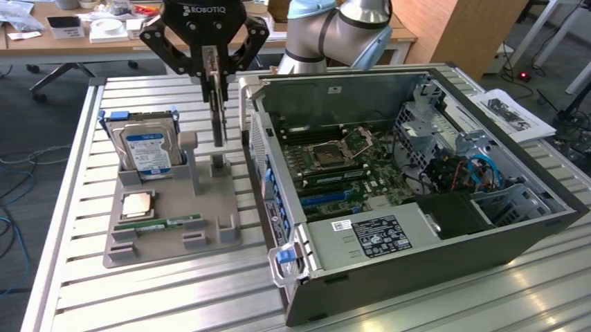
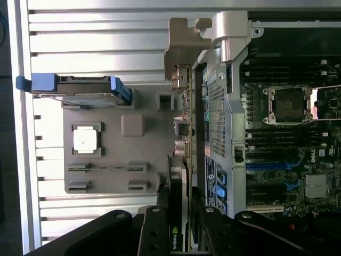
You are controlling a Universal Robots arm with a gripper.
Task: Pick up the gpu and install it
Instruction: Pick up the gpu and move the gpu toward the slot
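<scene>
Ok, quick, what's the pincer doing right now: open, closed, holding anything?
Pincer: closed on the gpu, gripping the card by its upper edge.

Exterior view. Slatted aluminium table (image 1: 138, 290) spans most of scene; bright glare on slats at 5 o'clock. Wooden desk (image 1: 55, 43) at 11 o'clock, cluttered with white boxes and papers; chair base (image 1: 65, 72) with castors beneath. Wooden panel (image 1: 461, 31) at 1 o'clock. Grey floor (image 1: 565, 83) at 2 o'clock, small red light (image 1: 524, 74) on it. Loose cables (image 1: 11, 162) on floor at 9 o'clock.
</scene>
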